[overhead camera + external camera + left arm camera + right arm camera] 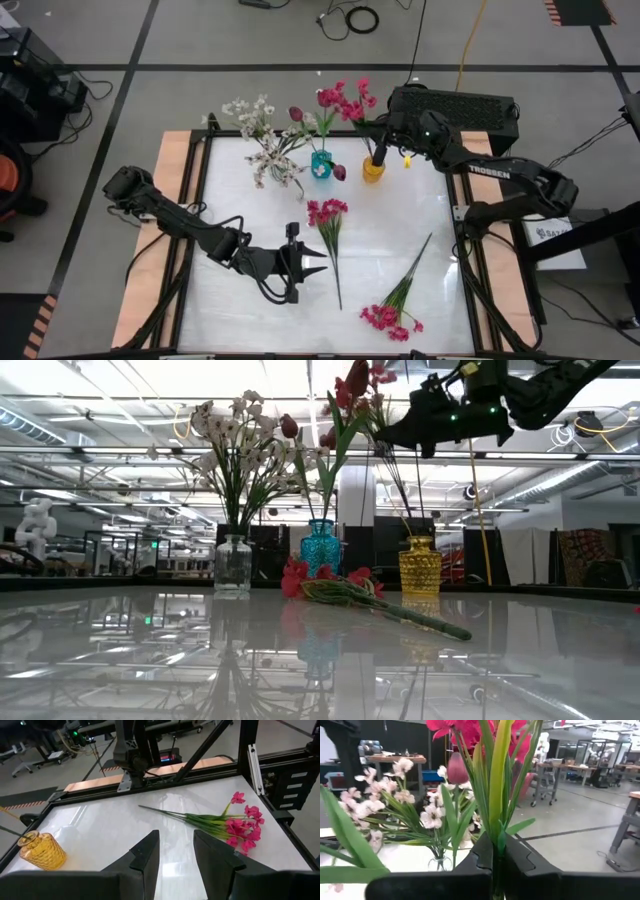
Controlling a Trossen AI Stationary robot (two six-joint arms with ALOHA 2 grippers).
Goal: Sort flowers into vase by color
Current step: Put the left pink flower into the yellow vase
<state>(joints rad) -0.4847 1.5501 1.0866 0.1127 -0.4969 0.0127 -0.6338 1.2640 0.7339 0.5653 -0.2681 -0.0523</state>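
Three vases stand along the table's far side. The clear vase (262, 170) holds white blossoms, the teal vase (321, 165) holds maroon tulips (457, 767), and the yellow vase (372, 170) holds magenta flowers (345, 100). My right gripper (381, 150) is above the yellow vase, shut on a magenta sprig's stem. Two more magenta sprigs lie flat on the table: one in the middle (328, 215), one near the near edge (393, 315). My left gripper (318, 265) is open, high over the table, left of the middle sprig. My right gripper pinches the green stem (498, 827) of a magenta sprig between its two fingers, below the blossoms. The stem stands about upright. In the low view it runs from the fingers (400, 432) down into the yellow vase (420, 565).
The table has a glossy white top inside a dark frame (205, 200) with wooden side strips. Open surface lies between the lying sprigs and the vases. A black box (455, 105) sits behind the right arm, and cables run over the floor.
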